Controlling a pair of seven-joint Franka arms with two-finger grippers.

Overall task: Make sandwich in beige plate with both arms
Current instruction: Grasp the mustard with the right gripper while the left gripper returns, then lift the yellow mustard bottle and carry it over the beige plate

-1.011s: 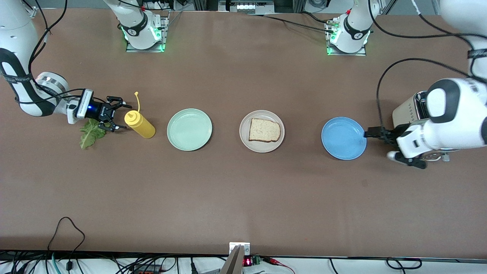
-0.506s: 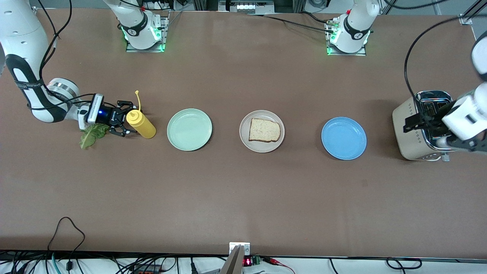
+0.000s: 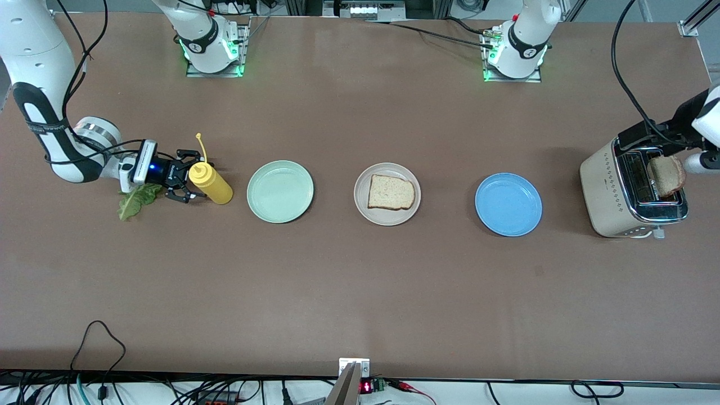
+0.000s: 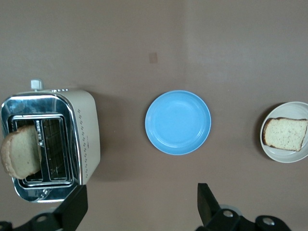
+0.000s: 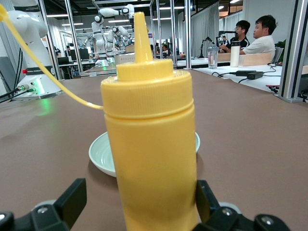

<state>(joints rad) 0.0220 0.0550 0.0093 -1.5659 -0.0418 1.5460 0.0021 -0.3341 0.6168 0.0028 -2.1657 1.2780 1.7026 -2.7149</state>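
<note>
The beige plate (image 3: pixel 387 219) sits mid-table with one bread slice (image 3: pixel 392 192) on it; both show in the left wrist view, plate (image 4: pixel 284 157) and slice (image 4: pixel 285 133). A second bread slice (image 3: pixel 666 175) stands in the toaster (image 3: pixel 604 191), as the left wrist view shows (image 4: pixel 20 156). The green lettuce leaf (image 3: pixel 134 199) lies on the table at the right arm's end. My right gripper (image 3: pixel 184 181) is low beside the lettuce, open, its fingers either side of a yellow squeeze bottle (image 5: pixel 149 144). My left gripper (image 4: pixel 139 207) is open and empty, high over the toaster.
A mint-green plate (image 3: pixel 280 191) lies between the yellow bottle (image 3: pixel 210 184) and the beige plate. A blue plate (image 3: pixel 508 203) lies between the beige plate and the toaster (image 4: pixel 89 134). Cables run along the table's near edge.
My left arm has risen from beside the blue plate to over the toaster, uncovering the slice in it. My right gripper has edged a little further onto the yellow bottle.
</note>
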